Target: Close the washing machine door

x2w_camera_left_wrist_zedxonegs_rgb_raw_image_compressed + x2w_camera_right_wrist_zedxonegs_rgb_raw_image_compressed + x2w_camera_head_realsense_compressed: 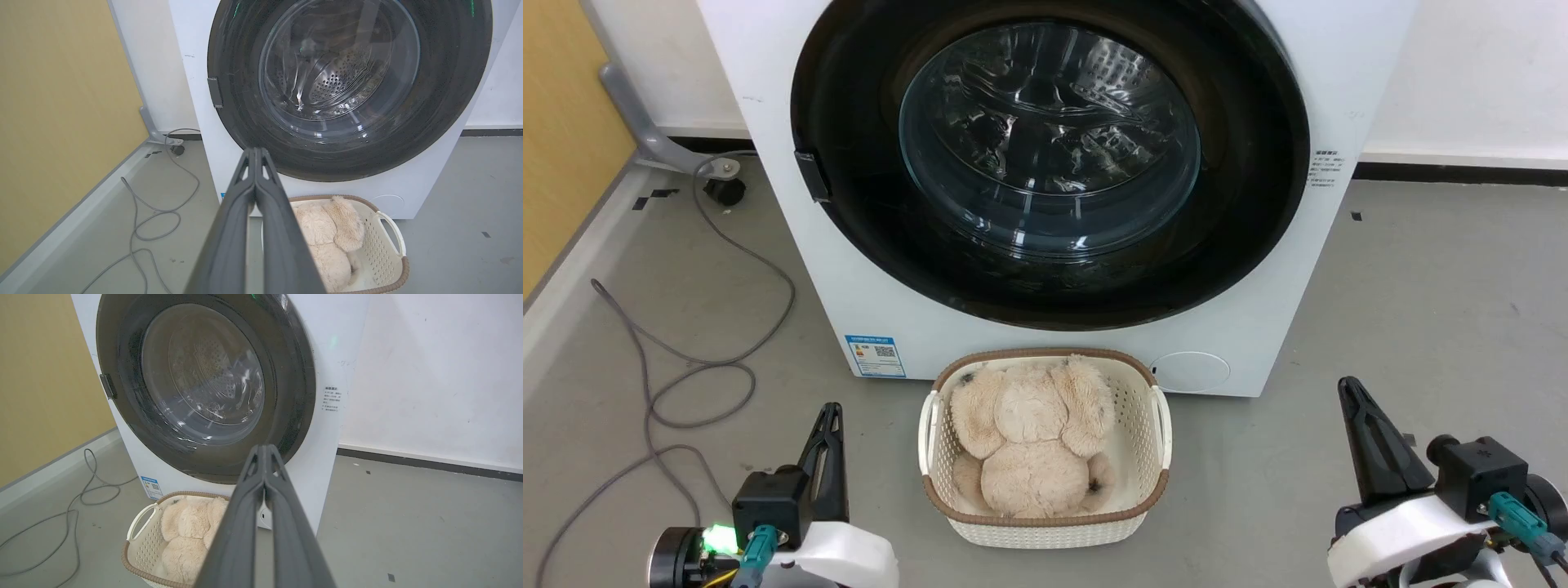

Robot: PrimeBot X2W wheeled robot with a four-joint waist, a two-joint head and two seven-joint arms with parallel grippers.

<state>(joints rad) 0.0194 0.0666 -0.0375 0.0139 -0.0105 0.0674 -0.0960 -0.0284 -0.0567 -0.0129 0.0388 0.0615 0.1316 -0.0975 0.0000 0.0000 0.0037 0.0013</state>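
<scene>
The washing machine door (1045,147), well ahead of the left end effector (829,410) and right end effector (1347,385), both pinched together and empty, is pictured flush: task judged done.

- A bare test room or lab, fitted out for laundry, is suggested rather than a lived-in home.
- A white washing machine (1258,327) is set at 12 o'clock on a plain grey floor (1421,327), against a white wall (1486,73) with a dark skirting (1462,171).
- A yellow partition panel (564,122) is seen at 10 o'clock.
- A loose grey cable (792,296) is seen trailing at 8 o'clock.
- A basket (1045,531) with a plush toy (1029,457) is placed at 6 o'clock.
</scene>
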